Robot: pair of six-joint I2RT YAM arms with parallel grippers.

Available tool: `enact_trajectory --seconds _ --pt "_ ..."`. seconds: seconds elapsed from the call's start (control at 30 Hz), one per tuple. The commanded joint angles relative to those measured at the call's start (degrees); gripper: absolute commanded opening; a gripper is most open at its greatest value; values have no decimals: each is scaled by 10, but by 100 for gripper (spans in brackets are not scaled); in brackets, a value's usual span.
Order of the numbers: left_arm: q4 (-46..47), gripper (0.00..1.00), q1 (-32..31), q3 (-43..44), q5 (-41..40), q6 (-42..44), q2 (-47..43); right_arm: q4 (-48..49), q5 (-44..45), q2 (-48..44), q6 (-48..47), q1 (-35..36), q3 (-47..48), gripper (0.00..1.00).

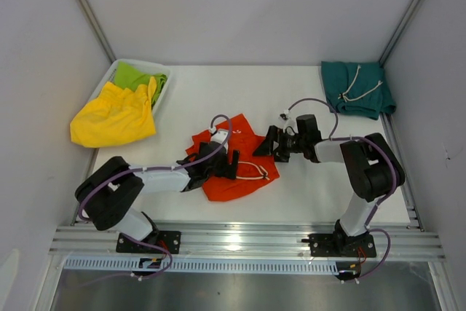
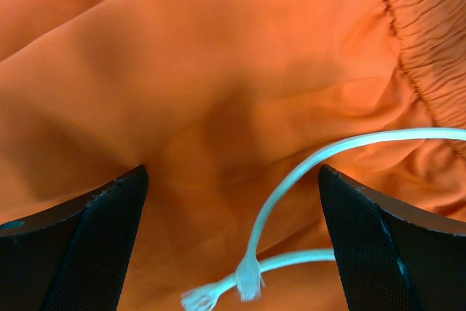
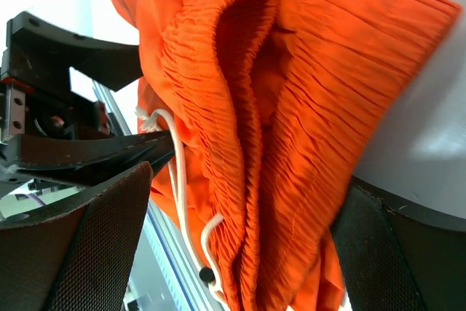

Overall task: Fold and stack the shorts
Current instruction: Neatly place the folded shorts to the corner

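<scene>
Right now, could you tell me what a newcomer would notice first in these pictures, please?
The bright orange shorts lie crumpled in the middle of the table, with the open left gripper and open right gripper close to them from either side. In the far right corner sit the teal shorts, and at far left the yellow shorts spill from a white basket, a lime-green pair inside it.

Noted white table (image 1: 306, 187) set inside pale enclosure walls (image 1: 240, 5). Found white bin (image 1: 163, 87) at far left corner, tilted, overhanging table's left edge. Logged aluminium rail (image 1: 247, 242) along near edge, slotted strip (image 1: 240, 264) just below. Marked grey frame posts (image 1: 87, 12) at both far corners.
</scene>
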Motion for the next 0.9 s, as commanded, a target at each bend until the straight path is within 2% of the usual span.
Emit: enact_trajectory --seconds 0.0,0.2,0.33,0.57,0.73,0.77,0.8,0.83,0.87 --pt "36 99 3 -13 -2 16 16 -12 22 39 -3 24 -5 100" --pt "56 99 3 -21 -5 20 38 -27 45 36 -10 44 -2 100" --pt "68 99 2 -25 2 25 38 -30 50 35 -9 48 1 84" --pt "89 98 -9 -35 16 40 31 -30 55 62 0 69 35 82" --pt "101 98 -17 -41 22 45 25 -28 55 84 7 75 60 76" --pt "103 98 -17 -40 22 45 24 -26 56 86 10 75 62 73" --pt "104 98 -18 -43 22 45 24 -27 59 92 11 73 67 60" --pt "107 98 -19 -44 21 44 21 -28 62 95 12 72 71 56" --pt "108 98 -19 -44 21 42 19 -25 62 98 16 71 74 44"
